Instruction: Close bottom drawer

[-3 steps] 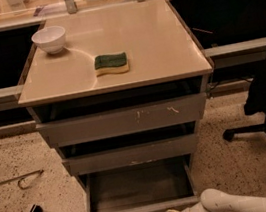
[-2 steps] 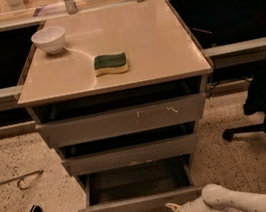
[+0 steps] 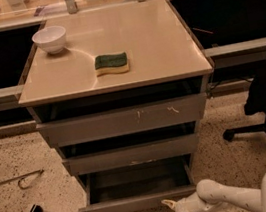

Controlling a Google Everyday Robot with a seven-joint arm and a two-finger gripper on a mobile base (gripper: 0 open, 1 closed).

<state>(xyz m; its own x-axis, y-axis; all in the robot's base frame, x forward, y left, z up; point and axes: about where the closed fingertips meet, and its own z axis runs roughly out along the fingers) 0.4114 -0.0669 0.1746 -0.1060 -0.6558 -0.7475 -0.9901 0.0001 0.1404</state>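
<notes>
The bottom drawer (image 3: 139, 202), lowest and narrowest of the grey metal three with a plain handleless front, has slid inward over the last second, and the white arm's two-finger gripper (image 3: 171, 204) has moved up with it. The gripper sits low in the view, just beside the right end of the drawer front near its lower edge. It is open, but whether it touches the metal cannot be told. The drawer stands partly out over the speckled stone floor (image 3: 10, 159), with its smooth grey tray showing. Above it is the mid-width grey drawer front (image 3: 131, 155), then the widest grey front marked with white scratches (image 3: 125, 121). On the glossy beige cabinet top (image 3: 163, 47) lies a green-and-yellow rectangular sponge (image 3: 111, 63). Farther back, near the left corner, stands a small round white bowl (image 3: 50, 39).
</notes>
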